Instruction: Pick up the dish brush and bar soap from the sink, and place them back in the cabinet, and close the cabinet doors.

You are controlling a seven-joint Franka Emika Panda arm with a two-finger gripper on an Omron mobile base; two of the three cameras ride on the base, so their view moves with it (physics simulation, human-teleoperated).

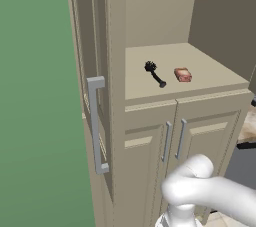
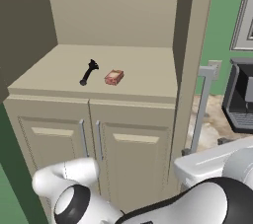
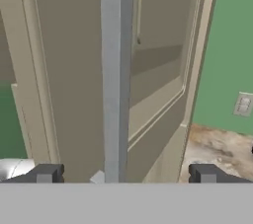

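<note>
Two beige raised-panel cabinet doors point(image 1: 95, 86) of the tall beige wooden cabinet point(image 1: 150, 16) stand swung open, one at each side; we see the long vertical grey bar handle point(image 3: 116, 75) of one door close ahead of the end effector point(image 3: 123, 173). We see its dark fingertips point(image 3: 47, 173) spread wide with the bar between them, not clamped. On the beige inner shelf point(image 2: 143, 77) the small all-black dish brush point(image 2: 88, 72) lies just beside the pinkish-orange bar soap point(image 2: 114, 77), apart.
</note>
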